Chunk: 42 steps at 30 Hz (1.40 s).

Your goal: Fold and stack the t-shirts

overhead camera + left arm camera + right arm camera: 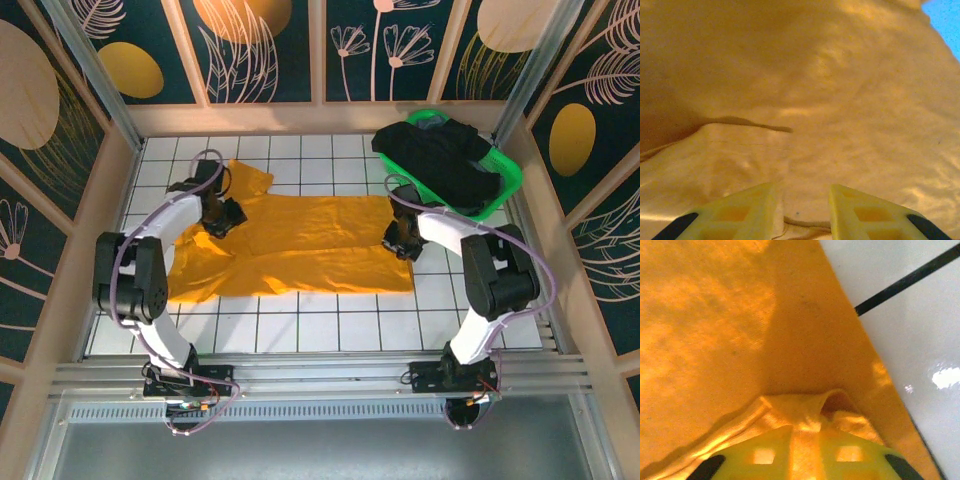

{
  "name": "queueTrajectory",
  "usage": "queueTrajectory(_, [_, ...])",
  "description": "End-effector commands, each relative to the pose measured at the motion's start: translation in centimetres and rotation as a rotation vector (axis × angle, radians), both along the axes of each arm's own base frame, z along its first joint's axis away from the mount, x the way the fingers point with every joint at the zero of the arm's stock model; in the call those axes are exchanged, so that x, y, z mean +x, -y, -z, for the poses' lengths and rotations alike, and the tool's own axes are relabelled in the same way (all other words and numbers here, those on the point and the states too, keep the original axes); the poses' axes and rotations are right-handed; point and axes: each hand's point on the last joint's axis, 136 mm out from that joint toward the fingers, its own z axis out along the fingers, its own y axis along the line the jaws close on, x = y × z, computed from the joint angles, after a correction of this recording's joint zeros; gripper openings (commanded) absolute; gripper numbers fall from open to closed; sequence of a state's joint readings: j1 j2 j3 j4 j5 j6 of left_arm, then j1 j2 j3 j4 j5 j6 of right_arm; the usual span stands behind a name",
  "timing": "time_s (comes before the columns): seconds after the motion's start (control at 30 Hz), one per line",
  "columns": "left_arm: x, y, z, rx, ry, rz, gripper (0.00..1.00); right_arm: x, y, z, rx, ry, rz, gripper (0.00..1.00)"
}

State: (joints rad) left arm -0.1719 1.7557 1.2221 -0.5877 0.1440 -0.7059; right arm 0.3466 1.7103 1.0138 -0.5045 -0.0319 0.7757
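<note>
Folding the mustard t-shirt [300,250] looks to be the step in hand. It lies on the table [340,325] with its near side folded over to about the middle, just to the near-left of the green basket [508,180], with its straight hem at the end closest to the basket and its sleeves at the end farthest from it. The black t-shirt [440,165] is heaped inside the basket, part of it draped over the rim, so I judge its turn has not come.

The right jaws sit about midway along the hem end, at the edge of the folded layer, and are opening around a bunched pinch of mustard cloth, letting it go. In the right wrist view the rolled edge crowds up between them, with bare white tile beside it on the basket side. The left jaws are at the shirt's far end from the basket, between the two sleeves. They stand apart over the cloth with a gap between them; a small ridge of fabric lies in that gap, but nothing is clamped.

As I read it, the next move calls for the right jaws to finish letting go, and then for both arms to take hold of the side not yet folded. Both arms would then lift together, low and even, and carry one edge across the shirt. A one-sided lift from the basket end would likely drag and skew the cloth.
</note>
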Motion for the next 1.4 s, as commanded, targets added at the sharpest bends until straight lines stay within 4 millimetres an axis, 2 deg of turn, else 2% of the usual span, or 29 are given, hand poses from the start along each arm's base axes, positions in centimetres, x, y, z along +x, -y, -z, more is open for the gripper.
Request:
queueTrajectory(0.0, [-1.0, -1.5, 2.5, 0.126, -0.073, 0.051, 0.33, 1.7, -3.5, -5.2, 0.149, 0.216, -0.128, 0.31])
queueTrajectory(0.1, [-0.7, -1.5, 3.7, 0.141, -0.092, 0.071, 0.33, 2.2, -6.9, -9.7, 0.35, 0.379, -0.244, 0.4])
queueTrajectory(0.17, [-0.4, -1.3, 4.1, 0.151, -0.092, 0.084, 0.34, 2.3, -7.5, -10.8, 0.381, 0.397, -0.262, 0.41])
queueTrajectory(0.23, [0.1, -0.9, 4.3, 0.149, -0.082, 0.095, 0.34, 2.5, -7.6, -11.2, 0.381, 0.394, -0.264, 0.4])
queueTrajectory(0.43, [0.3, 0.1, 5.1, 0.174, -0.094, 0.124, 0.34, 2.7, -7.7, -11.0, 0.384, 0.38, -0.251, 0.39])
queueTrajectory(0.63, [0.4, -0.2, 4.9, 0.244, -0.087, 0.129, 0.33, 2.8, -7.9, -10.8, 0.39, 0.372, -0.245, 0.38])
queueTrajectory(0.77, [0.1, -0.4, 5.8, 0.263, -0.113, 0.138, 0.33, 2.8, -8.0, -10.6, 0.392, 0.364, -0.247, 0.37])
queueTrajectory(1.0, [0.8, -0.3, 6.4, 0.269, -0.102, 0.134, 0.28, 2.8, -8.1, -10.3, 0.393, 0.356, -0.244, 0.36])
queueTrajectory(1.17, [1.1, 0.1, 5.8, 0.264, -0.087, 0.138, 0.21, 2.8, -8.1, -10.2, 0.393, 0.351, -0.245, 0.36])
queueTrajectory(1.37, [0.9, 0.4, 4.7, 0.254, -0.072, 0.141, 0.2, 2.9, -8.2, -10.1, 0.394, 0.348, -0.245, 0.36])
